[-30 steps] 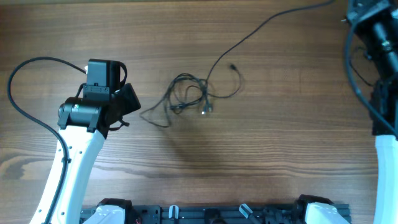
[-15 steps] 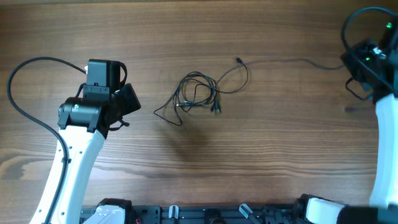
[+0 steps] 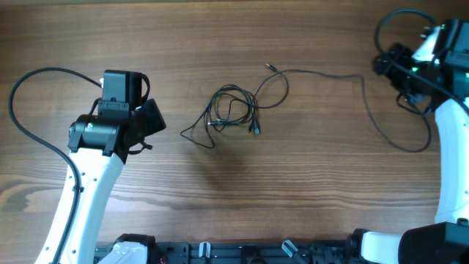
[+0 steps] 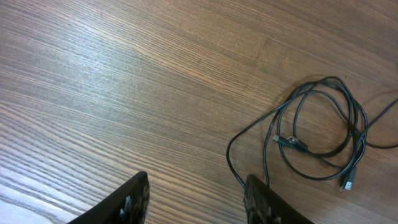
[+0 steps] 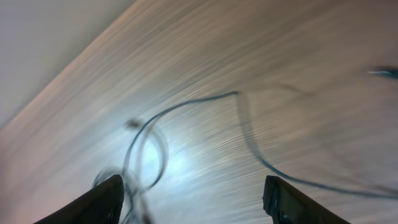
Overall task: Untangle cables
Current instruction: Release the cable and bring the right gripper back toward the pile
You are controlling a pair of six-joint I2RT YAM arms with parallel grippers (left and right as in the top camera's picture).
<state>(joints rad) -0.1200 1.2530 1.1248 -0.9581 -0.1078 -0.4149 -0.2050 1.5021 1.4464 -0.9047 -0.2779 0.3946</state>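
The cables (image 3: 233,110) lie in a loose black tangle mid-table, also seen in the left wrist view as cables (image 4: 318,134). One long cord (image 3: 322,72) runs from a plug (image 3: 270,67) near the tangle rightward, then bends down in a loop (image 3: 407,149) by the right arm. My left gripper (image 3: 155,117) sits left of the tangle. In its own view the left gripper (image 4: 199,200) is open and empty, with a cord strand beside its right finger (image 4: 264,199). My right gripper (image 5: 196,199) is open wide above the blurred cord (image 5: 186,106), holding nothing.
The left arm's thick black cable (image 3: 18,110) loops out near the table's left edge. The right arm (image 3: 447,139) stands along the right edge with its own thick cable (image 3: 392,18) arching above. A black base rail (image 3: 242,253) lines the front edge.
My right gripper opened and let go of the long cord, which now lies slack on the table. The right arm swung down and inward. The tangle slid slightly right. The left arm stayed put.
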